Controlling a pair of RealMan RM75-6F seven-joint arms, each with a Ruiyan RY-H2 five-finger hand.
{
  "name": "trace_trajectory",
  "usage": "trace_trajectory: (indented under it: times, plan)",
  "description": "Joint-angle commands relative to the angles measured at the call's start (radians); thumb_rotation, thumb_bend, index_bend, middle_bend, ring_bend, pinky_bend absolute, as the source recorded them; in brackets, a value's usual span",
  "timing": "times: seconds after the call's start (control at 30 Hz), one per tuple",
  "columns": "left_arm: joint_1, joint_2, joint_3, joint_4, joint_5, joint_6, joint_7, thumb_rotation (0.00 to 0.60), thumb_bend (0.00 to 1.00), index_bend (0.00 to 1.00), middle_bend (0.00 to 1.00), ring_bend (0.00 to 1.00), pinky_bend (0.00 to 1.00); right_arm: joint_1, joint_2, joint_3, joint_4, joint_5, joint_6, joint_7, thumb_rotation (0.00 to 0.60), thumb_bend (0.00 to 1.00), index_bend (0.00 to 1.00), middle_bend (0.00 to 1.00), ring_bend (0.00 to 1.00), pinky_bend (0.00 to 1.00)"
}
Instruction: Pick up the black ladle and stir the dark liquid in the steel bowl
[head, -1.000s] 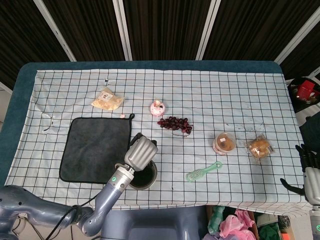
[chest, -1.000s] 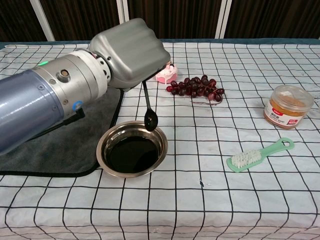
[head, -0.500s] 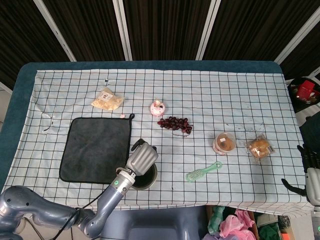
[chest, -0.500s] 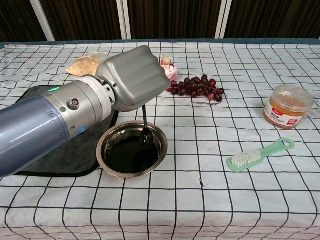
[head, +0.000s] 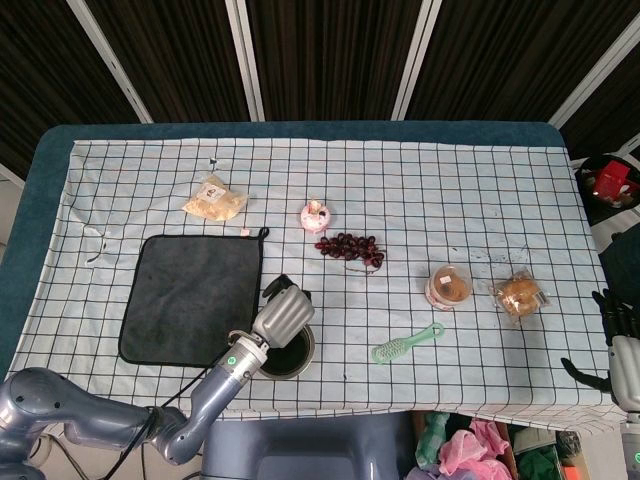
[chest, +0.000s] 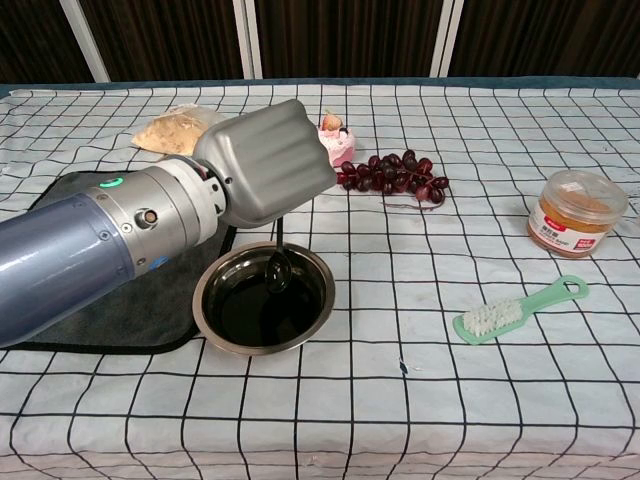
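A: Head view, items on the checked cloth?

B: 1 left hand, fingers curled, over the steel bowl at the front edge of the table. The bowl sits just right of 1 dark grey mat. Ladle not discernible here; the hand covers it.

A: Other stock in that view?

B: 1 bag of pale snacks, 1 small pink cake, 1 bunch of dark grapes, 1 clear-lidded jar, 1 wrapped bun, 1 green brush. 1 right hand at the far right edge, off the table, well apart from everything; whether its fingers are spread or curled I cannot tell.

A: Chest view, task items?

B: 1 left hand closed around the top of the black ladle. The handle hangs down from the fist; the ladle's scoop is low inside the steel bowl, at the surface of the dark liquid, toward the bowl's far side.

A: Remaining entries?

B: 1 mat under the forearm, 1 snack bag behind the hand, 1 cake partly hidden by the hand, 1 grapes, 1 jar, 1 brush right of the bowl. Right hand does not show here.
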Motion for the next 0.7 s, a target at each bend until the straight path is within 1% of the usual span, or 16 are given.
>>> trace_trajectory:
  times: [0.03,0.37,0.57,0.7]
  plan:
    - [-0.008,-0.008,0.013,0.028,0.031,-0.005,0.0,0.6,0.5,0.67,0.89,0.83,0.82,0.0,0.0,0.0,0.001,0.0,-0.002,0.001,0.6,0.11,0.03,0.01,0.06,0.22]
    - [-0.016,-0.054,0.019,0.066,0.046,-0.022,0.045,0.6,0.5,0.68,0.89,0.83,0.83,0.001,0.001,0.0,0.006,0.004,-0.011,0.02,0.6,0.11,0.03,0.01,0.06,0.22]
    - [-0.021,-0.09,0.018,0.079,0.073,-0.024,0.056,0.6,0.5,0.68,0.89,0.83,0.83,-0.001,0.004,0.002,0.008,0.003,-0.008,0.032,0.6,0.11,0.03,0.01,0.06,0.22]
    - [-0.019,-0.112,0.022,0.079,0.071,-0.032,0.072,0.6,0.5,0.68,0.89,0.83,0.83,-0.003,0.007,0.002,0.008,0.002,-0.006,0.038,0.6,0.11,0.03,0.01,0.06,0.22]
